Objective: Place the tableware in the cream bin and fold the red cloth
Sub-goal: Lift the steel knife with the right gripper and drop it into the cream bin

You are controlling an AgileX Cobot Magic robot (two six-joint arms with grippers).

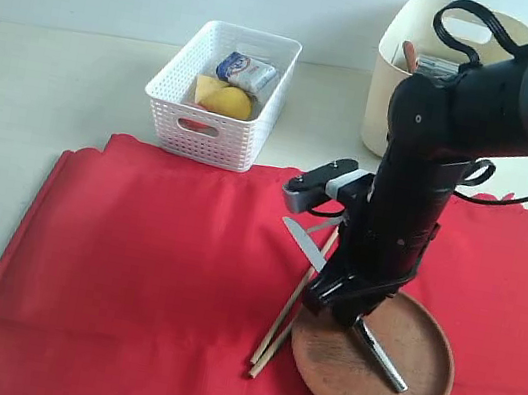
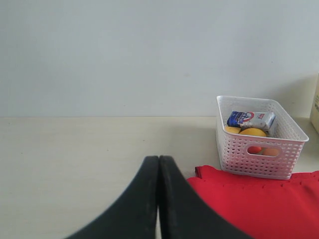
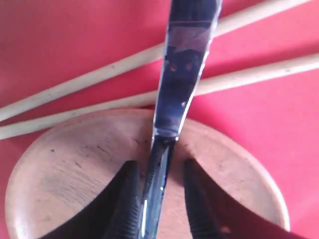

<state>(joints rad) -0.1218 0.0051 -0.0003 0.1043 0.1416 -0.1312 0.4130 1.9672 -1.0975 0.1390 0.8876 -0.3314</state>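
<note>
I see the pale desk [image 1: 58, 92] carrying the red cloth [image 1: 131, 267] spread flat across its near side, with the white perforated basket [image 1: 215, 141] just at the cloth's far edge and the cream bin [image 1: 387, 97] farther right, both toward the desk's far edge.

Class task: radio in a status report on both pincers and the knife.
Left pincer shut, empty. Right pincer open, straddling knife handle on clay plate. Chopsticks lie under the blade.
</note>
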